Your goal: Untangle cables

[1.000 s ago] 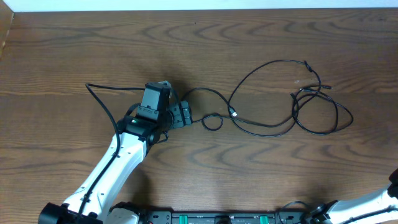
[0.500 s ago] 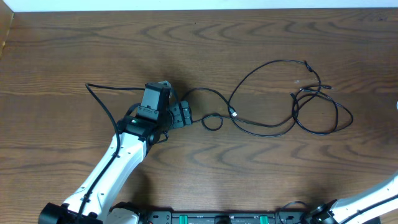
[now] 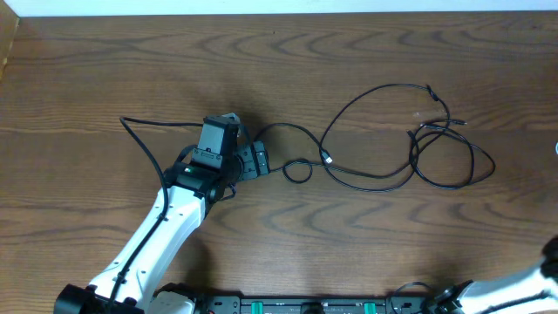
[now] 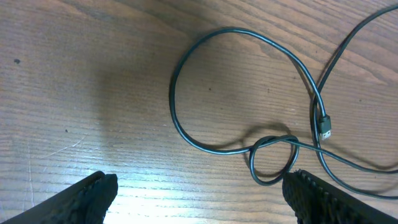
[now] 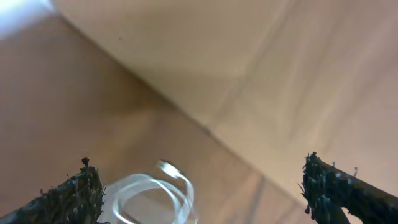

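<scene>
The left gripper (image 4: 199,190) was spread wide near a black cable (image 4: 172,106). The right gripper (image 5: 200,180) was wide too, holding nothing.

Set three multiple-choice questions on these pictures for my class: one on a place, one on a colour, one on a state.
1. In the left wrist view, the plug lies: A. close by the small loop; B. under a finger; C. hanging in the air.
2. The long cable on the table is: A. red; B. black; C. yellow.
3. The left gripper's jaws are: A. shut on the cable; B. shut on nothing; C. open, holding nothing.
Answers: 1 A, it sits just beside the loop; 2 B, dark against brown wood; 3 C, the fingers stand wide apart, nothing between.
</scene>
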`<control>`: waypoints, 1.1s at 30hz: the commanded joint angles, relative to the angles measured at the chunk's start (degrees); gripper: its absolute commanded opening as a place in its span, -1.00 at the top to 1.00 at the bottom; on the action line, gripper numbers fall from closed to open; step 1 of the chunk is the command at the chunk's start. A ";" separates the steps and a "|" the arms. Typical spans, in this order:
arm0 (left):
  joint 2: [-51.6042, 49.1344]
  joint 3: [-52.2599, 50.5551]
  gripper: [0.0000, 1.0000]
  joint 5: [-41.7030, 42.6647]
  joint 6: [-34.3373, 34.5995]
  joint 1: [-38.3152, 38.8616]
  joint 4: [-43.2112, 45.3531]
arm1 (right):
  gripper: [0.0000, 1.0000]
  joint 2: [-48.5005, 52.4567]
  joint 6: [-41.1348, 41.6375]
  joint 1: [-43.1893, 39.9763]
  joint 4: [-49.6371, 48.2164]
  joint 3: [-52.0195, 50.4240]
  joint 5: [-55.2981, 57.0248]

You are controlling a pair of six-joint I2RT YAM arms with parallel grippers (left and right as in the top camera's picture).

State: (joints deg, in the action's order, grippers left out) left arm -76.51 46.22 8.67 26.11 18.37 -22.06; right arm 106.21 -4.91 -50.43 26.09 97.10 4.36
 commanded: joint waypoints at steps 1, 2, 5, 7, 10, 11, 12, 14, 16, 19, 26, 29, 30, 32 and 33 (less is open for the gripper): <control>-0.33 -0.24 -0.82 -0.72 0.07 -0.31 0.02 | -0.98 -9.55 4.94 1.99 -0.15 0.79 -12.50; -0.33 -0.24 -0.83 -0.72 0.07 -0.31 0.02 | -0.99 -12.31 5.73 3.06 -0.17 0.79 -15.78; -0.33 -0.24 -0.82 -0.72 0.07 -0.31 0.02 | -0.99 -16.96 5.77 6.19 0.11 0.79 -19.08; -0.33 -0.24 -0.83 -0.72 0.07 -0.31 0.02 | -0.99 -19.78 5.75 9.33 0.70 0.76 -19.12; -0.33 -0.24 -0.82 -0.72 0.07 -0.31 0.02 | -0.98 -23.61 5.66 15.12 1.97 0.76 -18.95; -0.33 -0.24 -0.82 -0.72 0.07 -0.31 0.02 | -0.98 -24.63 5.57 16.96 2.49 0.74 -18.69; -0.33 -0.24 -0.83 -0.72 0.07 -0.31 0.02 | -0.99 -25.70 5.51 18.93 3.21 0.70 -18.32; -0.33 -0.24 -0.83 -0.72 0.07 -0.31 0.02 | -0.96 -27.61 5.49 22.88 4.85 0.57 -17.75; -0.33 -0.24 -0.82 -0.72 0.07 -0.31 0.02 | -0.96 -29.03 5.51 26.27 5.46 0.17 -17.77; -0.33 -0.24 -0.83 -0.72 0.07 -0.31 0.02 | -0.96 -30.91 5.49 30.82 5.42 -1.03 -17.77; -0.33 -0.24 -0.83 -0.72 0.07 -0.31 0.02 | -0.98 -36.81 3.93 39.19 2.47 -7.32 -12.90; -0.33 -0.24 -0.82 -0.72 0.07 -0.31 0.02 | -0.99 -41.24 3.98 41.07 -1.03 -12.83 -8.11; -0.33 -0.24 -0.82 -0.72 0.07 -0.31 0.02 | -0.98 -42.73 3.98 41.42 -2.47 -14.82 -7.21; -0.33 -0.24 -0.83 -0.72 0.07 -0.31 0.02 | -0.98 -46.07 4.00 41.72 -6.03 -19.41 -6.82; -0.33 -0.24 -0.83 -0.72 0.07 -0.31 0.02 | -0.99 -47.87 4.09 41.79 -8.11 -21.90 -6.84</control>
State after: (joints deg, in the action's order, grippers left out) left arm -76.51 46.22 8.67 26.11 18.37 -22.06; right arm 63.48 -0.60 -9.32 21.37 80.58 -6.35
